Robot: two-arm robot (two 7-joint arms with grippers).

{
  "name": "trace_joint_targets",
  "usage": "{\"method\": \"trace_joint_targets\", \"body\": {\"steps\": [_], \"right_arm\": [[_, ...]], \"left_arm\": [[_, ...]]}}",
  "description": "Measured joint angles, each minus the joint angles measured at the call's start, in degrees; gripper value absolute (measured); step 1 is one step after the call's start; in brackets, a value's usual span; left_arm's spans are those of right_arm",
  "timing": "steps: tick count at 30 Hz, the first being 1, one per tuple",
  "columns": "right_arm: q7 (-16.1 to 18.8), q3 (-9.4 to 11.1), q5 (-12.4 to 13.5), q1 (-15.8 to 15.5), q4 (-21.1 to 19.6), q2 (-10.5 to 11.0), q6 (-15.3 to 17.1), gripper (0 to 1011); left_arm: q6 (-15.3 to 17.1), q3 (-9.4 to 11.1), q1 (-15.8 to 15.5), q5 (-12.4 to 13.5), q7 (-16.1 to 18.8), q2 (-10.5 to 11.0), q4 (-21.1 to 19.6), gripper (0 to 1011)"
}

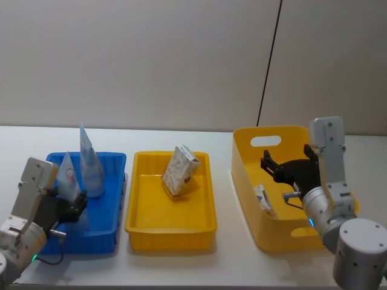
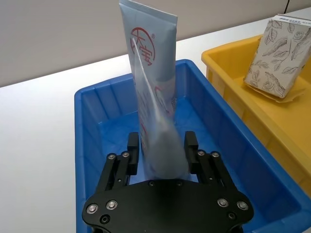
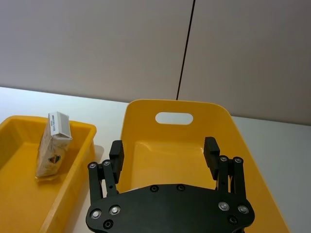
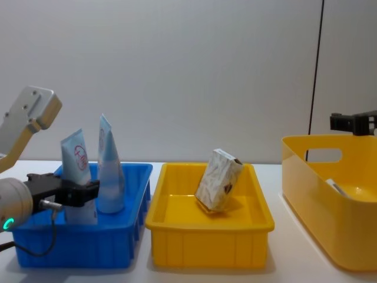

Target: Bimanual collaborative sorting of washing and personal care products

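the left gripper (image 2: 161, 143) is closing on the lower end of the tube with the red mark (image 2: 150, 73), which stands upright inside the blue bin (image 2: 87, 126) just beside a second tube (image 1: 91, 163). to place it well, the arm should settle the base on the bin floor, then open slowly so neither tube tips. the right gripper (image 3: 164, 148) hangs open above the deep yellow bin (image 3: 141, 126), where a small box (image 1: 264, 199) lies.

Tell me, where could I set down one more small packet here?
The shallow yellow plastic tray is bare in front of the leaning grey-white patterned carton. The blue plastic bin is crowded: two pale-blue squeeze tubes, the red-marked one between the left gripper's jaws. The open right gripper hangs over the deep yellow bin.
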Motion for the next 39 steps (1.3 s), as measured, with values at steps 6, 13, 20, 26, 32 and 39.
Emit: {"method": "trace_joint_targets", "body": {"steps": [6, 13, 20, 26, 32, 39], "right_arm": [[0.0, 0.0, 0.0, 0.0, 0.0, 0.0, 0.0, 1004], [0.0, 0.0, 0.0, 0.0, 0.0, 0.0, 0.0, 1004], [0.0, 0.0, 0.0, 0.0, 0.0, 0.0, 0.0, 1004], [0.0, 0.0, 0.0, 0.0, 0.0, 0.0, 0.0, 1004], [0.0, 0.0, 0.0, 0.0, 0.0, 0.0, 0.0, 1004], [0.0, 0.0, 0.0, 0.0, 0.0, 0.0, 0.0, 1004]], "left_arm": [[-0.8, -0.4, -0.1, 0.0, -0.7, 0.0, 0.8, 396], [-1.8, -0.9, 0.2, 0.0, -1.6, 0.3, 0.9, 340], [-3.2, -1.3, 0.9, 0.4, -2.3, 1.0, -1.0, 304], [-4.4, -1.4, 1.4, 1.1, -2.7, 1.7, -3.8, 285], [-5.3, -1.6, 1.8, 1.7, -3.6, 2.5, -7.9, 278], [-6.0, -1.5, 1.7, 1.6, -6.1, 3.0, -12.0, 278]]}}
